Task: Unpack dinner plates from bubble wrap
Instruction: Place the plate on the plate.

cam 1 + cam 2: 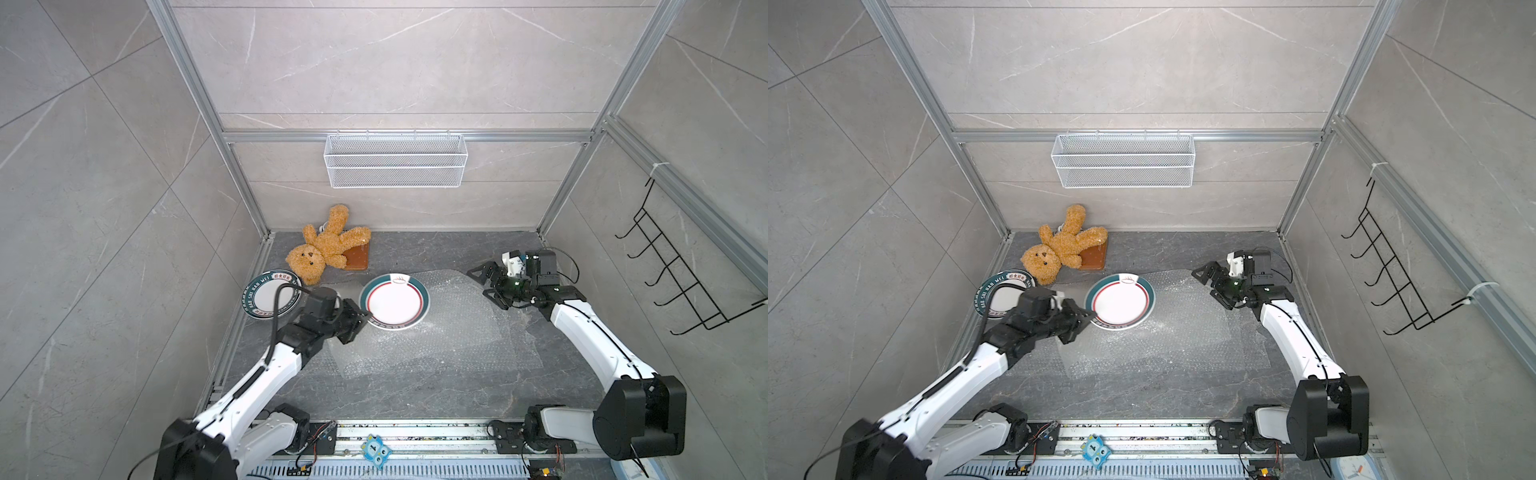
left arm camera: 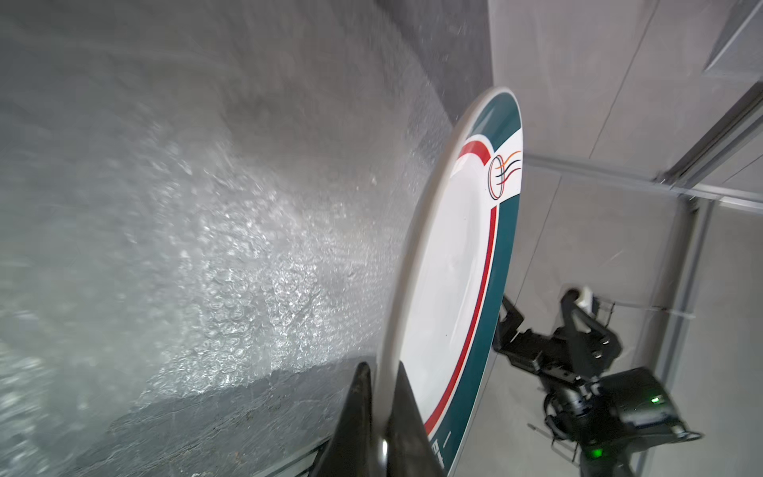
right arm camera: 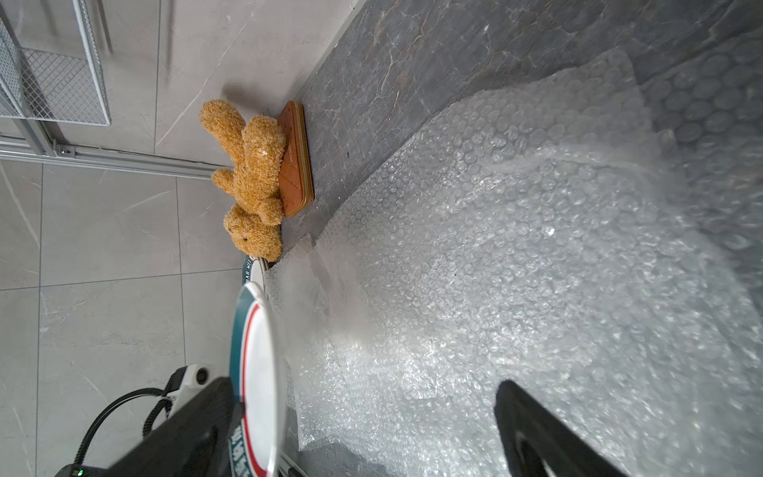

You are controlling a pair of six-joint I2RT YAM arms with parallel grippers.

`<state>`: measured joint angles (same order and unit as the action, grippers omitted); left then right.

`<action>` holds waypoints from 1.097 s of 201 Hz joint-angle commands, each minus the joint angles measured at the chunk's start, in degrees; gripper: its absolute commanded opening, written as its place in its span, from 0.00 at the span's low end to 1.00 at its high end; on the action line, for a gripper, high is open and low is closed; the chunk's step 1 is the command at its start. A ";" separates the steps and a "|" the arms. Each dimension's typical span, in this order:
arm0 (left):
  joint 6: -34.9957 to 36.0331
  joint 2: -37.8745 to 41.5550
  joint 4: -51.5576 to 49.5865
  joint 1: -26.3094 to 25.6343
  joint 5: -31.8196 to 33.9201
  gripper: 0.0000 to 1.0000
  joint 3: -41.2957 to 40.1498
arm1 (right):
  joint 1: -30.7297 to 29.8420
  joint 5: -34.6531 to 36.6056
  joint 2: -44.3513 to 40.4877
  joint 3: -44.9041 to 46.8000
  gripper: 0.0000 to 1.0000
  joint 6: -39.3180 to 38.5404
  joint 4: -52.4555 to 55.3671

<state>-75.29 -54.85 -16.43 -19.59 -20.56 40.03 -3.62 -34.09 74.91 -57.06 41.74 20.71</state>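
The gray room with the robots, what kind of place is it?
Probably a robot practice booth, not a real home: tile-look panels in a metal frame, the left arm and right arm fixed to a front rail, a wire basket on the wall.

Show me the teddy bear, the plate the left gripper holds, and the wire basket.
teddy bear [image 1: 328, 245]: a top view, on its belly.
held plate [image 1: 395, 302]: a top view, on its white centre.
wire basket [image 1: 395, 166]: a top view, on its mesh front.

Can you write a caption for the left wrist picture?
Left gripper pinching the rim of a green-banded dinner plate, bubble wrap behind it.
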 commanded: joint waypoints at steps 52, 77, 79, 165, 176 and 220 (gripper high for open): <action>11.81 -0.04 -8.91 40.23 -9.06 0.00 3.48 | -8.25 -1.16 -3.52 4.13 1.00 0.74 -3.39; 16.27 -4.61 -6.12 48.40 -7.40 0.00 3.89 | -10.94 -1.16 -3.55 5.99 1.00 1.80 -4.74; 16.56 -4.99 -5.91 48.88 -7.26 0.00 3.93 | -11.03 -1.16 -3.55 6.15 1.00 1.89 -4.83; 22.24 -19.76 -0.12 53.69 -0.26 0.00 8.74 | -11.75 -2.30 -3.34 8.49 1.00 2.95 -6.04; 22.36 -20.74 0.53 53.74 0.18 0.00 9.38 | -11.73 -2.30 -3.23 8.53 1.00 2.83 -5.88; 22.43 -24.23 2.30 53.82 1.58 0.00 10.64 | -11.67 -2.27 -2.61 7.94 1.00 2.77 -5.20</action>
<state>-54.52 -78.37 -18.87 33.80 -19.29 48.40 -15.00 -35.44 72.29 -49.06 43.99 15.92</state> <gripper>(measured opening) 0.080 0.998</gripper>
